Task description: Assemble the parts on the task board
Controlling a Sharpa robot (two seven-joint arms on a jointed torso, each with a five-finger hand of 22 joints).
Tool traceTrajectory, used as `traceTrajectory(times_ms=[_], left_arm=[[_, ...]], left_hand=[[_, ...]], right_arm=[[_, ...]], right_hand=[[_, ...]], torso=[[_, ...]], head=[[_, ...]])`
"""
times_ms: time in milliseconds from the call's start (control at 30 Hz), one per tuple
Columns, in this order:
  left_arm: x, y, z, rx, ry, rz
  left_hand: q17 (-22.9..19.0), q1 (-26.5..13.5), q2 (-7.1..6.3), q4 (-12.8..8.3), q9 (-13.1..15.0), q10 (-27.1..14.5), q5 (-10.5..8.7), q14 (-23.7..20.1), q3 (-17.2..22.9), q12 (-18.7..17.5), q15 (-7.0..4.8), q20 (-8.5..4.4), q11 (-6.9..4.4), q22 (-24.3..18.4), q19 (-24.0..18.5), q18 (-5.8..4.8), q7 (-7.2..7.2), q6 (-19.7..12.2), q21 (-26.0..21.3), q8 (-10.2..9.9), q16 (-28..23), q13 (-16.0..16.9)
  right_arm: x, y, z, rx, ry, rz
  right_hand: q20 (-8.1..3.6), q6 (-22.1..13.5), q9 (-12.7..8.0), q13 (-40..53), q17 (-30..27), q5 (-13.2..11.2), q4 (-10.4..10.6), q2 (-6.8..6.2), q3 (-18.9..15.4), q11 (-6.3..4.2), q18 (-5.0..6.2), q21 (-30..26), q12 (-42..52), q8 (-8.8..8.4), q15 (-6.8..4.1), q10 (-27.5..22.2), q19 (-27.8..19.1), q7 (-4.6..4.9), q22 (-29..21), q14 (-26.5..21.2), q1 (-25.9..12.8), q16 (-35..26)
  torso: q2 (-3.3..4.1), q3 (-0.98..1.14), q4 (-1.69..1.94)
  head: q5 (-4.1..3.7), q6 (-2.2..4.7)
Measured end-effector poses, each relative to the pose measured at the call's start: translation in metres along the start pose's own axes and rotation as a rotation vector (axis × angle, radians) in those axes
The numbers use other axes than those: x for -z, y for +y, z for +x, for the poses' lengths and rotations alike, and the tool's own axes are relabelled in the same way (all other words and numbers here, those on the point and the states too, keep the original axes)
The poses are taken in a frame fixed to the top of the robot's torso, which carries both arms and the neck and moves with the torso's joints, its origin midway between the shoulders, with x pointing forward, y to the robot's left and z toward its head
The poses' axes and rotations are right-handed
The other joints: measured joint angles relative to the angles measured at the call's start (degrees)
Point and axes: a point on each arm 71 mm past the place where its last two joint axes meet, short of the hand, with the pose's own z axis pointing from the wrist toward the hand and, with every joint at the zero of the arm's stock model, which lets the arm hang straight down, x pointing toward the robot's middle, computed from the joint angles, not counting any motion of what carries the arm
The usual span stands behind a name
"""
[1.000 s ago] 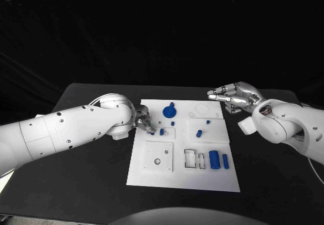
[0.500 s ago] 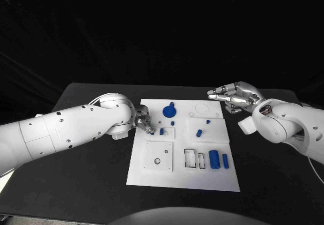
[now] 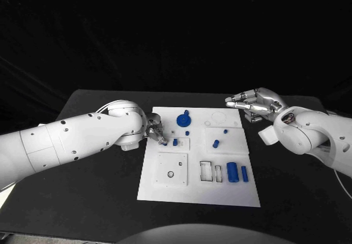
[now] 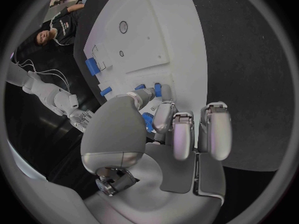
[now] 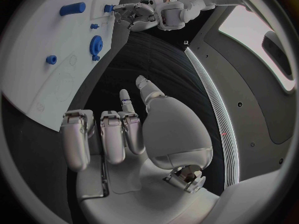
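Observation:
The white task board (image 3: 198, 190) lies mid-table. My left hand (image 3: 155, 131) hovers over its left edge; in the left wrist view the thumb and a finger pinch a small blue part (image 4: 148, 120), with another small blue part (image 3: 176, 142) standing just beside them. On the board are a blue gear (image 3: 183, 120), a blue peg (image 3: 216, 144) and a blue cylinder (image 3: 232, 172) with a blue bar (image 3: 244, 174) beside it. My right hand (image 3: 253, 104) hovers off the board's far right corner, fingers curled in, holding nothing. The right wrist view shows the board (image 5: 56, 84) and gear (image 5: 96, 44).
A square white plate (image 3: 172, 170) with holes sits on the board's near left, with rectangular slots (image 3: 207, 172) beside it. Black table (image 3: 88, 193) surrounds the board, with bare room on both sides and in front.

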Motion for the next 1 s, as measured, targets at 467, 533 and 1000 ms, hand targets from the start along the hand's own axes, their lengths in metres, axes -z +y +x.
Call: traceTrajectory(times_ms=[467,533,1000], left_arm=[[-0.0037,0.0002,-0.0014,0.003,0.013,-0.011],[-0.0041,0.0,-0.0017,0.003,0.014,-0.012],[-0.0068,-0.0021,-0.0029,0.001,0.022,-0.022]], left_hand=[[-0.01,-3.9,-0.18,-3.07,-0.6,0.6,-0.15,0.0,2.11,0.56,0.0,-0.21,-0.6,0.0,0.21,0.0,-0.3,0.54,-0.01,-0.01,0.0,0.79],[-0.01,-4.42,0.02,-3.35,-0.62,0.61,-0.15,0.0,2.39,0.56,0.0,-0.21,-0.6,0.0,0.21,0.0,-0.5,0.75,-0.01,-0.01,0.0,0.79],[-0.02,-7.76,0.51,-3.52,-1.18,0.93,0.31,0.21,2.56,1.21,-0.21,-0.42,-0.93,0.0,0.0,0.0,-1.23,2.06,-0.01,-0.24,0.0,1.75]], right_arm=[[0.0003,0.0,-0.0001,0.0,0.0,0.0],[0.0003,0.0,0.0,0.0,0.0,0.0],[0.0004,0.0003,0.0003,-0.001,0.001,0.0]], right_hand=[[0.0,0.0,0.0,0.0,-0.01,0.0,0.16,0.0,-0.16,0.0,0.0,0.0,0.0,0.0,0.0,0.0,0.0,0.0,-0.01,0.0,0.0,0.0],[0.0,0.0,0.0,0.0,-0.01,0.0,0.16,0.0,-0.16,0.0,0.0,0.0,0.0,0.0,0.0,0.0,0.0,0.0,-0.01,0.0,0.0,0.0],[0.0,0.0,0.0,0.04,0.04,0.0,0.16,0.0,-0.16,0.0,-0.01,0.0,0.0,0.0,0.0,0.0,0.0,0.0,-0.01,0.0,0.0,0.0]], torso=[[-0.02,0.04,0.03],[-0.02,0.04,0.03],[0.01,0.02,-0.01]], head=[[0.04,0.02],[0.04,0.01],[-0.12,-0.14]])
